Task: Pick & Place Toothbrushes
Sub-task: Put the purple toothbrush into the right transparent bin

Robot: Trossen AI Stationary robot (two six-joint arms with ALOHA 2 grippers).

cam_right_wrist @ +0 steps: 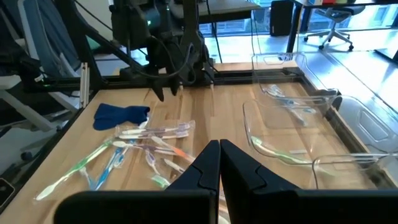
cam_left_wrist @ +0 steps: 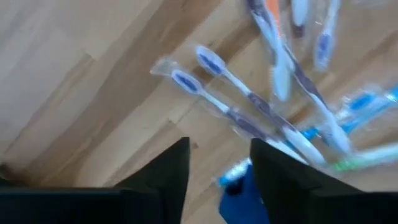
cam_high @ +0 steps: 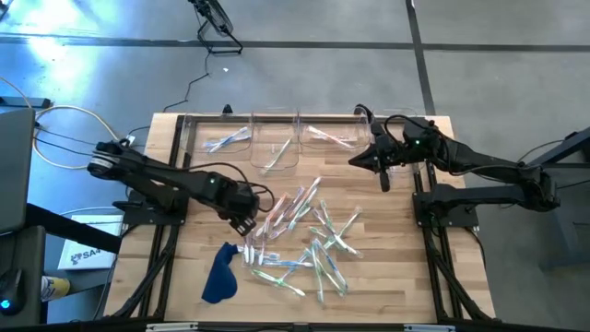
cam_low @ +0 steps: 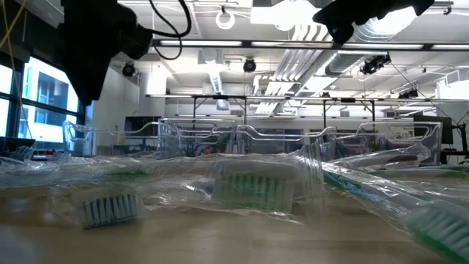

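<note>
A: Where are the toothbrushes (cam_high: 304,235)?
B: Most lie loose in a heap mid-worktop, spreading toward the front edge, wrappers overlapping. A few more sit in the clear bins (cam_high: 277,138) along the back edge: at least two in the leftmost, one in the next, one in the third.

A: Left gripper (cam_high: 245,221)?
B: Just beside the heap's left side, over bare wood. Fingers (cam_left_wrist: 168,174) spread w/ a gap, nothing between them. Two purple-white brushes lie just beyond the tips.

A: Right gripper (cam_high: 355,161)?
B: Near the back edge, by the right-hand bins, pointing toward the worktop's middle. Fingers (cam_right_wrist: 208,165) pressed together, nothing pinched.

A: Anything else down there?
B: Dark blue cloth (cam_high: 219,274) near the front-left corner, beside the heap, apart from the left gripper.
</note>
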